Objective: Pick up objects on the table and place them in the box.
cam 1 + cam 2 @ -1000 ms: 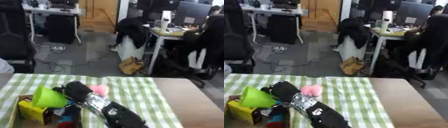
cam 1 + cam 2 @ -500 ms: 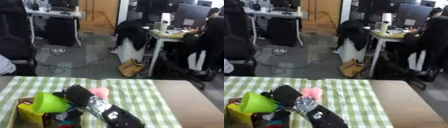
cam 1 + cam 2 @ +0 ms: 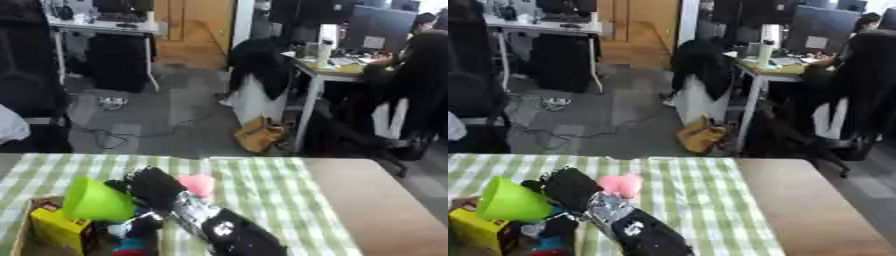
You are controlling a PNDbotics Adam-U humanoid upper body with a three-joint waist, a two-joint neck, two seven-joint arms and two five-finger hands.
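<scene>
- Right hand [image 3: 150, 184]: fingers curled round green cup [image 3: 94, 200], above box [image 3: 19, 237].
- Pink object [image 3: 198, 183]: on checked cloth [image 3: 262, 195], just behind hand.
- Box contents: yellow carton [image 3: 58, 230].

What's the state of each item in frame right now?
right hand: curled round the green cup, over the box
green cup: held, tilted on its side
box: open, partly filled
yellow carton: inside the box
pink object: on the checked cloth, beside the hand
</scene>
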